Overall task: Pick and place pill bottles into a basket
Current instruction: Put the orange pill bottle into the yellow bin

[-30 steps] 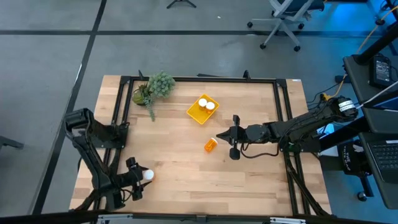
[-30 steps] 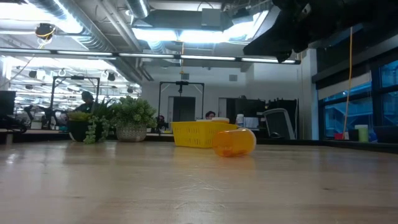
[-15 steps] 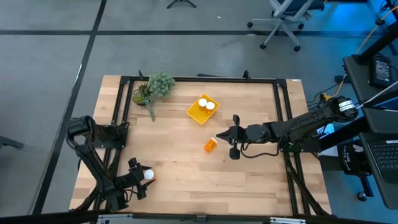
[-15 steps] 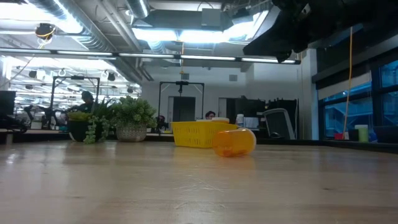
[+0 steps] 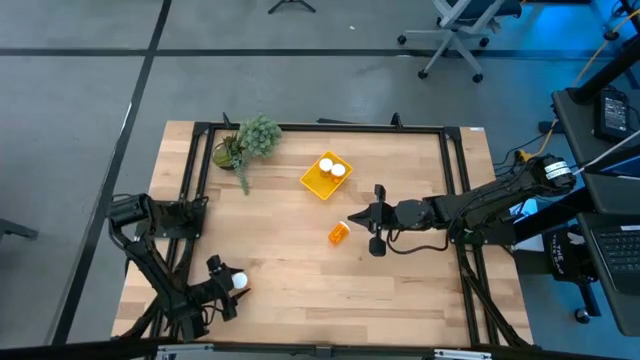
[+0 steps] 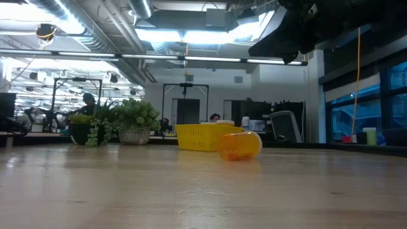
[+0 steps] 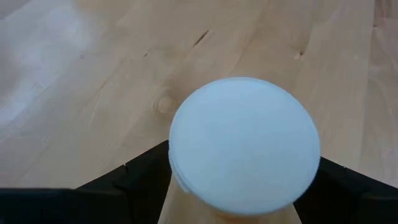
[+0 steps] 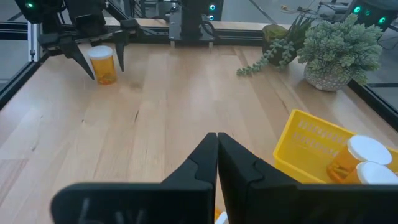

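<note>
My left gripper [image 5: 228, 288] is near the table's near left corner, open around an upright orange pill bottle with a white cap [image 5: 238, 282], which fills the left wrist view [image 7: 244, 146]. My right gripper [image 5: 352, 220] is shut and empty, raised just right of a pill bottle [image 5: 339, 233] lying on its side at mid table; that bottle also shows in the low view [image 6: 240, 145]. The yellow basket [image 5: 318, 183] stands farther back and holds two white-capped bottles [image 8: 364, 158]. My left gripper has the bottle's orange body [image 8: 104, 68] between its two fingers [image 8: 79, 59], one on each side below the cap. The fingers come from above, slanting down. The bottle stays upright; I cannot tell whether its base touches the table.
A potted green plant [image 5: 250, 140] stands at the far left, with trailing stems toward the middle. Black frame rails [image 5: 190, 200] run along the table's left, far and right sides. Bare wood lies between the two grippers.
My left arm's upper joints have shifted toward the table's near edge, while its gripper and the bottle stay about where they were.
</note>
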